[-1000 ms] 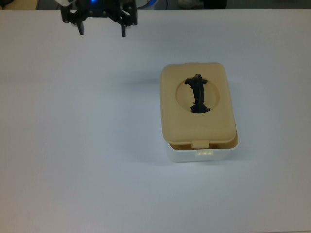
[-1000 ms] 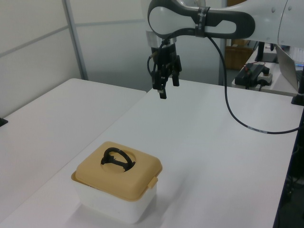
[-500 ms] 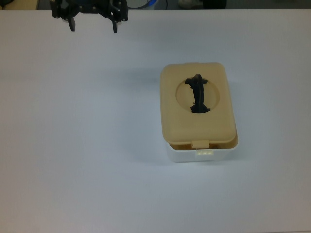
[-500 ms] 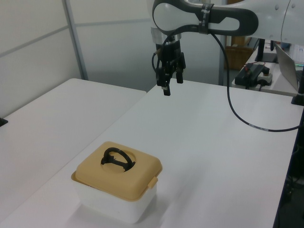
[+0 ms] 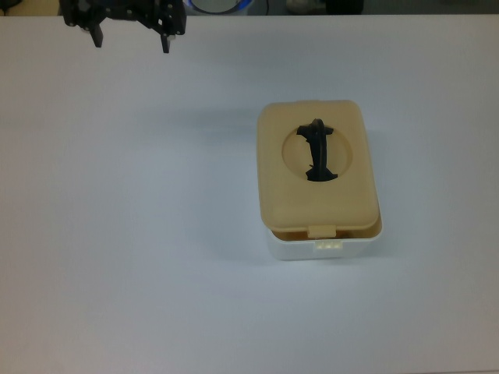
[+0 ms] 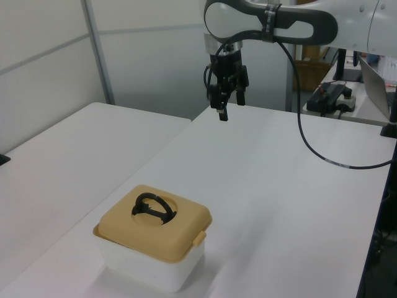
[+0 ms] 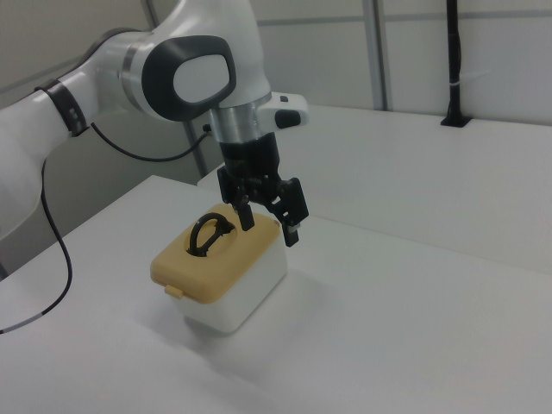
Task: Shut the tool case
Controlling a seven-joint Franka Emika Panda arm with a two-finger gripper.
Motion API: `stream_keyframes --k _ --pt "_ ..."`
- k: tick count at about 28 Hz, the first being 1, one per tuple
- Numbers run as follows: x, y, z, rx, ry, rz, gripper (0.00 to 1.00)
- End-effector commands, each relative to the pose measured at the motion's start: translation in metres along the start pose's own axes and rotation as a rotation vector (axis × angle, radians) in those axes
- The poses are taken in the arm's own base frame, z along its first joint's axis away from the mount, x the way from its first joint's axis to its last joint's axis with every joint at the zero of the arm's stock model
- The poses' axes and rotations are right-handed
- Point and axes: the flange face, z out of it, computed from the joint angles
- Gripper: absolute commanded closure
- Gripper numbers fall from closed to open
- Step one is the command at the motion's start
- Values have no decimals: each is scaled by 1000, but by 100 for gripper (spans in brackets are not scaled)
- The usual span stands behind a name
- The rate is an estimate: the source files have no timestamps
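So nearest the camera in the left view you've got the tool case (image 6: 152,242) sitting on the white tabletop (image 6: 298,205): white tub (image 6: 146,268) underneath, tan lid (image 6: 155,220) on top with the black handle (image 6: 152,207) standing up out of its round recess. Thing is, the lid looks like it's only resting there. In the top view a thin gap shows along the front edge, and the lid's little latch tab (image 5: 323,231) sits just above the tub's tab (image 5: 328,245) rather than snapped over it. So I'd call it covered but not properly shut.

Farther back, the hand (image 6: 228,102) hangs in the air well apart from the case, fingers spread and holding nothing. In the top view it's right up at the top edge, off to the top view's left of the case.

What could go wrong from here, imo:
- Pressing down off-centre, say on the back edge, could tip the lid and pop the front up instead of seating it.
- Coming down on the raised handle could make the spread fingers snag or slide off it.
- A sideways shove rather than straight down could just skate the whole light tub across that smooth tabletop.
- The tabs may need a firm push right at the front to click; too gentle and it stays ajar.
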Motion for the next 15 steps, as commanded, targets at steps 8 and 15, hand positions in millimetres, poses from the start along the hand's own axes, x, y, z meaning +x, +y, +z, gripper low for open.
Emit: stream_keyframes --k 8,15 --pt "-3 10 3 3 14 -21 0" --pt "-4 9 0 8 19 -22 0"
